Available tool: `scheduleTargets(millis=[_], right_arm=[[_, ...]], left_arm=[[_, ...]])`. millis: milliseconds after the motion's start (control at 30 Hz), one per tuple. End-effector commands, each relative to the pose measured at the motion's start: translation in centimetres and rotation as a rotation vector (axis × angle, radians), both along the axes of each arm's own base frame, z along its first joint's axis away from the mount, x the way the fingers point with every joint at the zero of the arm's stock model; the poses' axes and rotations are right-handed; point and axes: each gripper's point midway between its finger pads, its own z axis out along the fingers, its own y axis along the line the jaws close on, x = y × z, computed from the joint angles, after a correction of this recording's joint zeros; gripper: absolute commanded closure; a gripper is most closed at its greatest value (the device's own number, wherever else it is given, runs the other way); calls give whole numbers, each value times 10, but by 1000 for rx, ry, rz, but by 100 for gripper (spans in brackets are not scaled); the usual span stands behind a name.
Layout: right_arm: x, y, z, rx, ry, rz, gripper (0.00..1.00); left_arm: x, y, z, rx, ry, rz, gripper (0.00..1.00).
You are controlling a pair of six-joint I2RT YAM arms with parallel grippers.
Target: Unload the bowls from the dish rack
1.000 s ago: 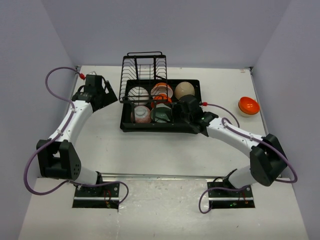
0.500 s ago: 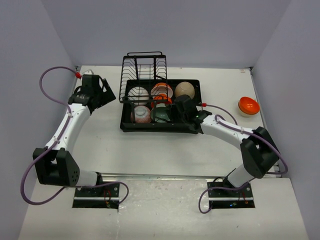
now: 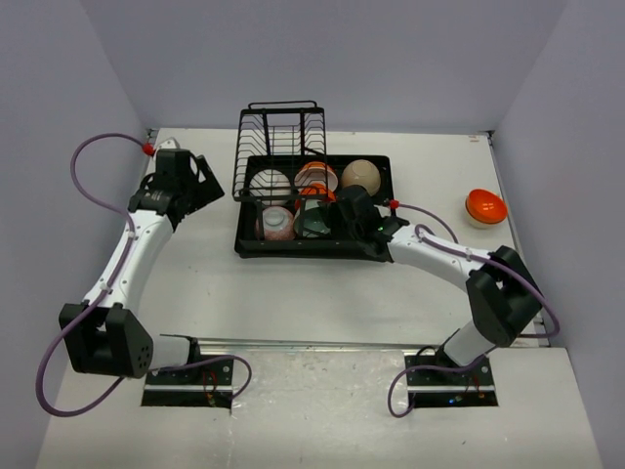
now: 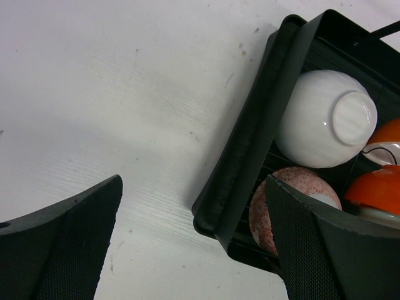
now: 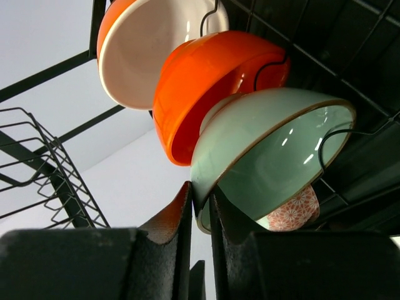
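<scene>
1. One black dish rack (image 3: 293,250).
2. Three orange bowls (image 5: 212,87): two in the rack, and one out on the table (image 3: 293,303) at the right.
3. One white bowl (image 4: 319,119).
4. One beige bowl (image 3: 360,176).
5. One pink-speckled bowl (image 3: 276,224).
6. One pale green bowl (image 3: 312,225).
7. Seven bowls can be counted altogether.

Glossy glazed bowls (image 5: 275,156), black wire dish rack (image 3: 312,252), matt white table (image 4: 125,94)

Bowls (image 3: 360,175) in dish rack (image 3: 293,253); lone bowl (image 3: 485,207) on table (image 3: 293,293), well right of rack.
</scene>
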Motion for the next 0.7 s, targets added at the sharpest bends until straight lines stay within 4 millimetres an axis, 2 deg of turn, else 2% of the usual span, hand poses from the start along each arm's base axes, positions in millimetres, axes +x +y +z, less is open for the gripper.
scheduleTargets(millis=[0, 167, 200, 233, 267, 333, 367, 400, 433, 500, 533, 600, 633, 667], right_arm=[[1, -20, -25, -3, 66, -145, 100], [-5, -17, -25, 6, 28, -127, 100], [-9, -19, -32, 1, 25, -123, 100], [-5, -15, -19, 39, -35, -109, 100], [-10, -20, -31, 30, -26, -109, 100], [-11, -22, -27, 49, -76, -104, 100], [-9, -20, -20, 86, -116, -103, 100], [-13, -24, -29, 87, -123, -96, 100], [-10, -18, -17, 126, -189, -78, 100], [-15, -21, -26, 126, -211, -60, 100], [-12, -17, -16, 169, -273, -55, 100], [-16, -19, -23, 171, -304, -39, 100], [-14, -16, -5, 221, -379, -32, 100], [-16, -16, -13, 212, -379, -26, 100]], left_arm=[[-3, 0, 9, -10, -40, 12, 5], [-4, 1, 14, -3, -60, 15, 5], [-4, 1, 14, -3, -63, 17, 5], [-4, 2, 13, -2, -61, 16, 5], [-4, 2, 14, -2, -65, 18, 5], [-5, 2, 12, -1, -65, 19, 5], [-6, 2, 9, -2, -62, 20, 5], [-7, 2, 7, -1, -62, 19, 5], [-7, 2, 7, -1, -69, 18, 5], [-9, 3, -1, 3, -63, 21, 5], [-8, 3, -3, 3, -64, 24, 5], [-11, 3, -11, 3, -45, 21, 5], [-12, 3, -12, 3, -46, 19, 5], [-13, 4, -16, 8, -37, 19, 5]])
